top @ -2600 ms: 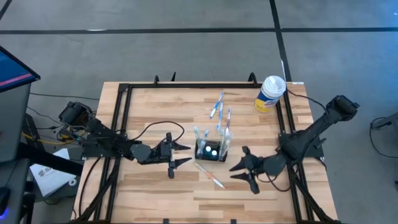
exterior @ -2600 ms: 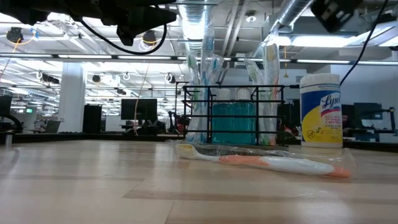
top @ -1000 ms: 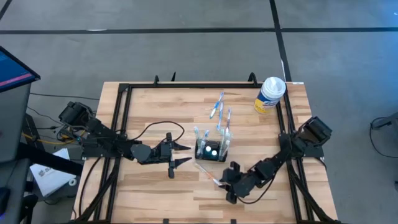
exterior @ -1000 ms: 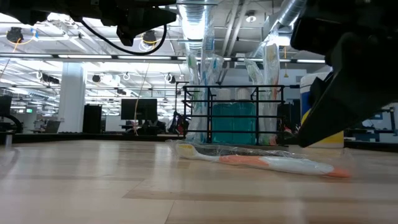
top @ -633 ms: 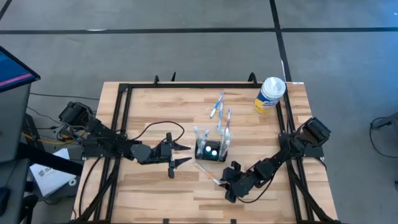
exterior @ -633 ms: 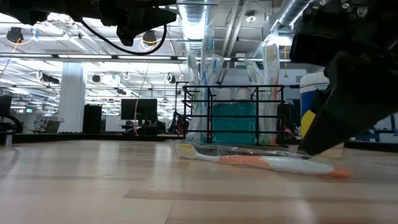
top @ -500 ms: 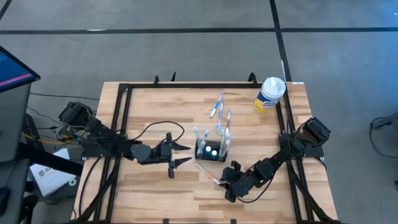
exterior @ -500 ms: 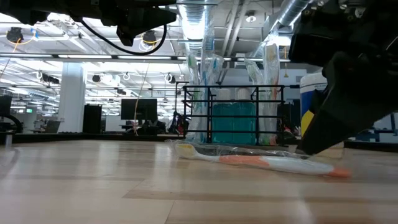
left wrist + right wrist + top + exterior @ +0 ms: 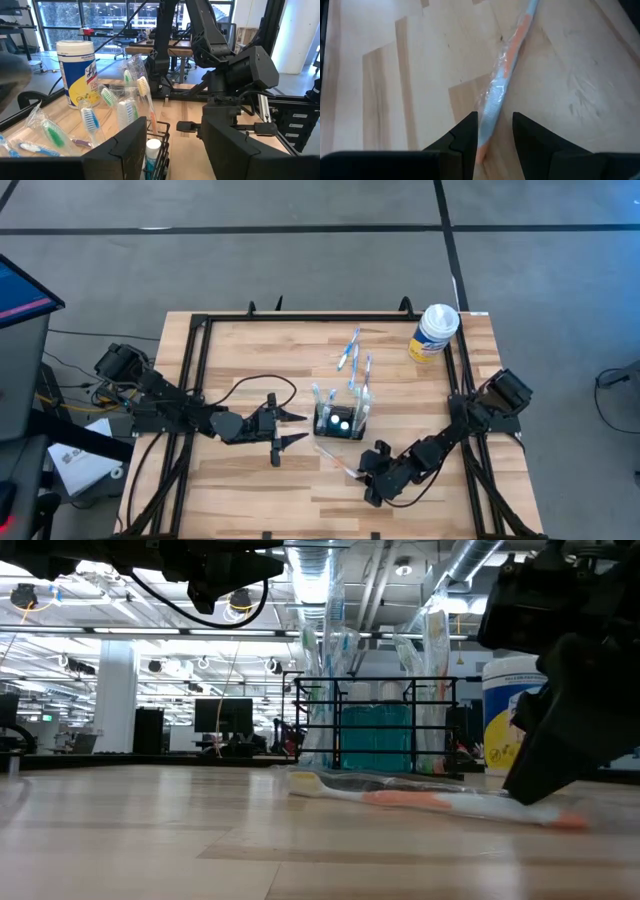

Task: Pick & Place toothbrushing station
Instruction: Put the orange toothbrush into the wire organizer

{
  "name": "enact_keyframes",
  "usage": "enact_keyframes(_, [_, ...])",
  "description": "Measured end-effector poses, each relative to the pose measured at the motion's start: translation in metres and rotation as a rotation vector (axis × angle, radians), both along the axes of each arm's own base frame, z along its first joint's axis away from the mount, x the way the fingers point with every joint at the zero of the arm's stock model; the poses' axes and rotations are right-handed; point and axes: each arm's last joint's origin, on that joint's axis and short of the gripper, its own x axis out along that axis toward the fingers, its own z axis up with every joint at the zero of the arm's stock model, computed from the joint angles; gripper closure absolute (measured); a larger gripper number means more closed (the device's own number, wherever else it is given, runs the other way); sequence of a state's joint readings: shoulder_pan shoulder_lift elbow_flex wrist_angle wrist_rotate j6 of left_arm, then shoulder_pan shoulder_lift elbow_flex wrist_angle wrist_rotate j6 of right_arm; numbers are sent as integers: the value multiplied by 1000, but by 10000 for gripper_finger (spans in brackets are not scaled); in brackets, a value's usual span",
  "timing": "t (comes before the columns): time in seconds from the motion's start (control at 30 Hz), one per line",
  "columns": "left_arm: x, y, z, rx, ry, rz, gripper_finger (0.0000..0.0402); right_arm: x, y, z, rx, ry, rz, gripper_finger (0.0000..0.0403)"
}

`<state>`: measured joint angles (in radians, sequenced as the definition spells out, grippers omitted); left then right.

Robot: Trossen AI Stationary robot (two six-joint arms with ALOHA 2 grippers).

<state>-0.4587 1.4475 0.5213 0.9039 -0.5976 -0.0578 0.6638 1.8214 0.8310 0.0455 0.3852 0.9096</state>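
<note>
The toothbrushing station (image 9: 340,421), a small black wire holder, stands mid-table with wrapped toothbrushes upright in it; it also shows in the low view (image 9: 375,730). My left gripper (image 9: 299,428) hangs level and open just left of the station (image 9: 156,142), touching nothing. A plastic-wrapped toothbrush with an orange handle (image 9: 336,461) lies flat on the table near the station's front. My right gripper (image 9: 365,472) slants down over that toothbrush's handle end (image 9: 490,107), open, a finger on each side of it. My right gripper straddles the handle end of the wrapped toothbrush (image 9: 484,142), coming from the table's near right and slanting down, in line with its length. The wrap lies close against one finger (image 9: 469,135); I cannot tell whether they touch. The toothbrush lies flat on the table.
A white-and-yellow wipes canister (image 9: 435,330) stands at the far right corner. Loose wrapped toothbrushes (image 9: 350,352) lie beyond the station. A black frame (image 9: 200,370) runs along the table's left, far and right sides. Bare wood lies at the near left.
In the low view my right gripper has shifted a little toward the table's right edge, and the wrapped toothbrush's orange handle end has slid slightly the same way. The toothbrush stays flat on the table.
</note>
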Motion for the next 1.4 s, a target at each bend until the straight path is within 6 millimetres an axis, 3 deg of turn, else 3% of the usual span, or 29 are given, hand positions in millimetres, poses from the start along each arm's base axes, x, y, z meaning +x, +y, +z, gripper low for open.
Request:
enact_keyframes(0.27, [0,0,0,0,0,0,220,-4,0,-2,19,60,14,300])
enact_keyframes(0.53, [0,0,0,0,0,0,220,-6,1,-2,12,72,35,390])
enact_keyframes(0.8, [0,0,0,0,0,0,220,-4,4,5,-37,87,119,396])
enact_keyframes(1.17, [0,0,0,0,0,0,220,-19,-4,59,-117,-34,116,401])
enact_keyframes(1.4, [0,0,0,0,-1,0,220,-31,-9,80,-161,-80,102,402])
